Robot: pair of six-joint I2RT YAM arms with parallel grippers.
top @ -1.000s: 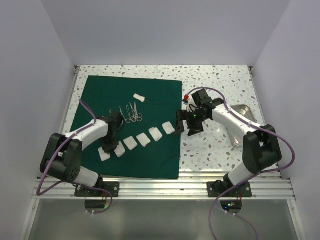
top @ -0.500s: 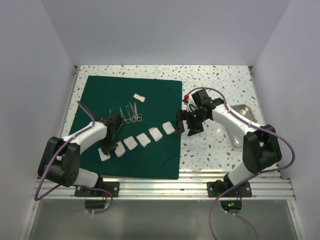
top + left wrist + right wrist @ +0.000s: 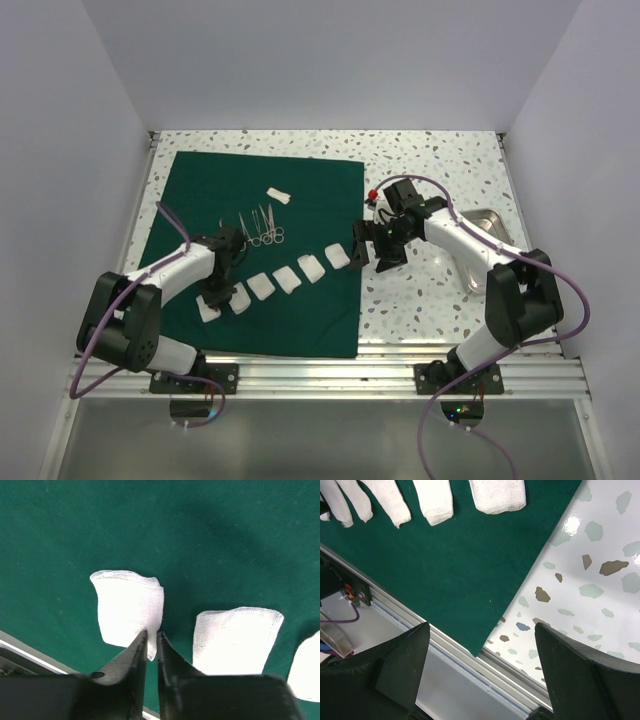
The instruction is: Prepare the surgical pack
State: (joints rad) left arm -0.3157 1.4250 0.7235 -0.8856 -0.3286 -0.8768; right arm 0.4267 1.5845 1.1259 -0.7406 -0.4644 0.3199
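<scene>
As my left pincer (image 3: 152, 636), near-closed, nips the gauze square (image 3: 127, 605) at 7 o'clock on the cloth (image 3: 200, 540), I'm likely straightening it; next, release gently. Right pincer (image 3: 480, 640) wide.

The top external camera looks down from above and behind both arm bases, taking in the whole table (image 3: 440, 160). The left wrist camera faces down, very close; the right wrist camera hangs higher. All 3 share the green cloth (image 3: 250, 190) and gauze squares (image 3: 288, 278).
</scene>
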